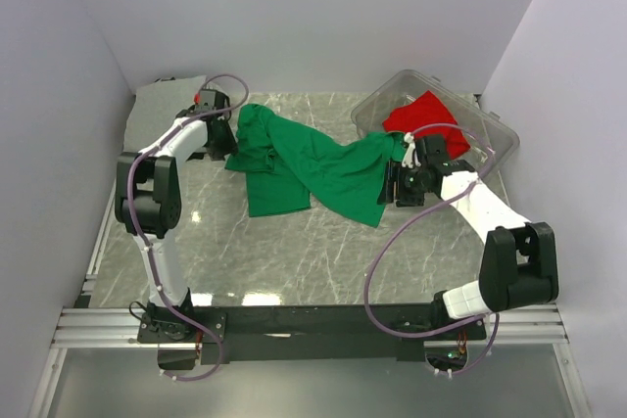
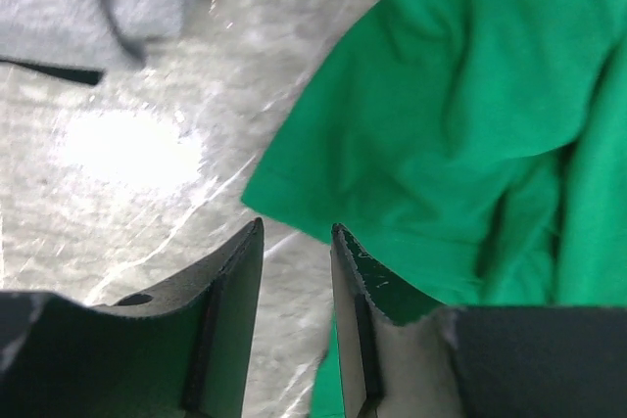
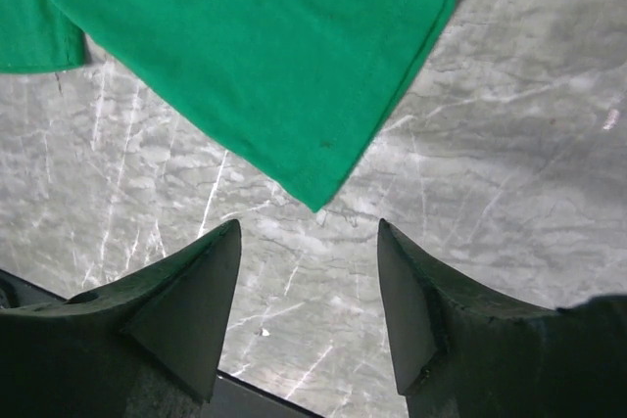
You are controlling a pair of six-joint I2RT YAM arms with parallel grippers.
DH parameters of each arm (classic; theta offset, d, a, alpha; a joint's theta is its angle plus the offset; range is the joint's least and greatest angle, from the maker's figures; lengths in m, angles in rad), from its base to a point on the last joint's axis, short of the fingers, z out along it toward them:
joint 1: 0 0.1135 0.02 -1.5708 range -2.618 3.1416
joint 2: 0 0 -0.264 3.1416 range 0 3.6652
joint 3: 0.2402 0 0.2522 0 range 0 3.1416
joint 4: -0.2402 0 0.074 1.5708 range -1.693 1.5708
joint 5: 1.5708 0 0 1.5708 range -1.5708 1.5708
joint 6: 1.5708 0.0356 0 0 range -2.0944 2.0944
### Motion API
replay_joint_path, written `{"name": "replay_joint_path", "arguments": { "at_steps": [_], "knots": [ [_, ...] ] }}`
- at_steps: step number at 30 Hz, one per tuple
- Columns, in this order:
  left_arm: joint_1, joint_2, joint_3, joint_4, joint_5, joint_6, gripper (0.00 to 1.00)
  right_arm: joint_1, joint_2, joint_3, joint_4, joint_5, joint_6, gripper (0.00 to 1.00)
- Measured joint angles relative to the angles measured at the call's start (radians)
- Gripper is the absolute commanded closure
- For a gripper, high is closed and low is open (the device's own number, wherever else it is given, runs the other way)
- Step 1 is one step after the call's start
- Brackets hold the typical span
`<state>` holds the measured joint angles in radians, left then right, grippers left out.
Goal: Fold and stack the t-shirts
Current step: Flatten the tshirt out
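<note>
The bright green t-shirt (image 1: 313, 168) lies crumpled across the middle of the marble table. My left gripper (image 1: 225, 151) sits low at its left edge. In the left wrist view that gripper (image 2: 297, 227) stands partly open. Bare table shows in most of the gap, a strip of the green t-shirt (image 2: 460, 115) reaches in low beside the right finger (image 2: 355, 291), and nothing is pinched. My right gripper (image 1: 392, 185) is at the shirt's right end. Seen from its wrist, it (image 3: 309, 227) is open over bare table, with a hemmed corner of the green t-shirt (image 3: 284, 56) just beyond the fingertips. The red t-shirt (image 1: 419, 115) sits in the bin. The grey t-shirt (image 1: 167, 103) lies flat at the back left, and a piece of it, the grey t-shirt (image 2: 88, 7), shows in the left wrist view.
A clear plastic bin (image 1: 495, 139) stands at the back right, close behind my right arm. White walls close in the table on the left, the back and the right. Bare marble (image 1: 294, 261) stretches between the green shirt and the arm bases.
</note>
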<state>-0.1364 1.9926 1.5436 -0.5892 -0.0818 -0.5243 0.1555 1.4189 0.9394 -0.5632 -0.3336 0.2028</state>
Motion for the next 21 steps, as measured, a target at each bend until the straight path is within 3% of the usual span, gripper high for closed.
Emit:
{"name": "replay_joint_path", "arguments": {
  "at_steps": [11, 21],
  "knots": [
    [0.045, -0.002, -0.093, 0.003, -0.013, 0.014, 0.60, 0.149, 0.121, -0.001, 0.000, 0.045, 0.009, 0.44],
    [0.052, -0.008, -0.098, 0.013, 0.019, 0.032, 0.60, 0.174, 0.152, -0.046, 0.015, 0.124, 0.068, 0.48]
  ]
}}
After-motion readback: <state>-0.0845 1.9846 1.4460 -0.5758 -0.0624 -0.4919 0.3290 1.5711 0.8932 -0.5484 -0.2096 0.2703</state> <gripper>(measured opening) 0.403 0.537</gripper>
